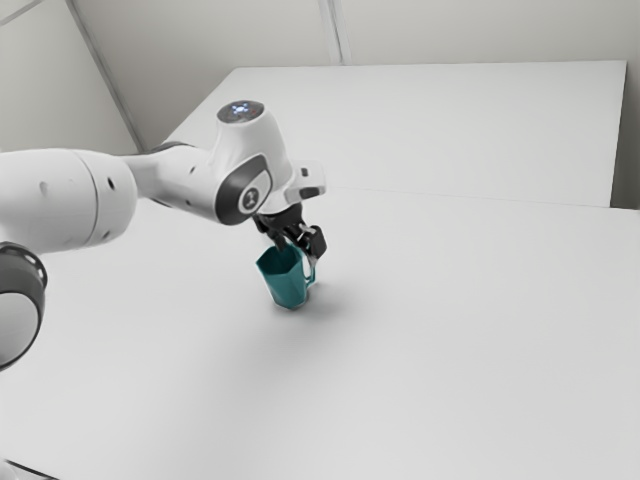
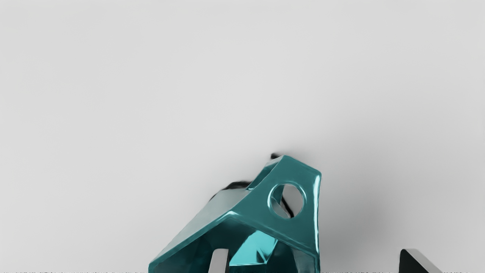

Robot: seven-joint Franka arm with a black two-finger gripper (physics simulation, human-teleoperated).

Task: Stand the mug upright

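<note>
In the exterior view my gripper [image 1: 299, 248] is low over the table at the teal mug [image 1: 287, 287], whose opening faces up and seems to lean a little toward the exterior view's left. I cannot tell whether its base rests flat. The handle is on the exterior view's right side. In the wrist view my gripper [image 2: 313, 256] is open: one finger reaches into the mug's mouth, the other stands apart outside it. Part of the faceted mug [image 2: 252, 220] with its round-holed handle shows between and beyond them.
The mug is over a broad white table [image 1: 430, 380]. A grey wall [image 1: 480, 30] stands behind the far table edge, and the arm comes in from the exterior view's left. Soft shadow lies beside the mug.
</note>
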